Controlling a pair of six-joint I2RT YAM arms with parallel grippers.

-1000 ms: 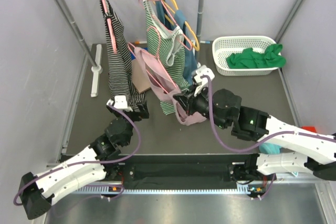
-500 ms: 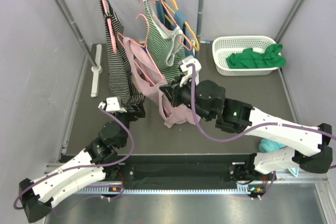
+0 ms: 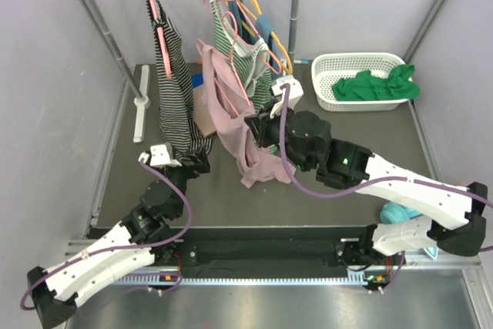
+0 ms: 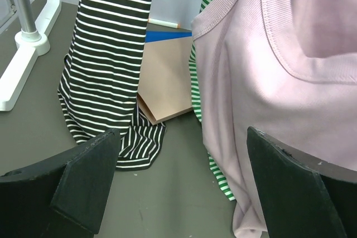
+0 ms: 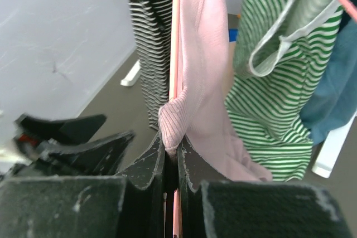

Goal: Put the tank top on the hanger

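We see the tank top (image 3: pixel 235 125) hanging above the bench (image 3: pixel 231 206), draped along the hanger (image 5: pixel 175 43), just beside the green striped top (image 5: pixel 262 93). The right end effector (image 5: pixel 171 146) is clamped on the hanger's thin bar, a ribbed fold of pink cloth pinched in with it. The left end effector (image 4: pixel 183 137) gapes wide, holding nothing. We judge the cloth light, limp and stretchy, apt to slide off; best taken at a ribbed strap edge.
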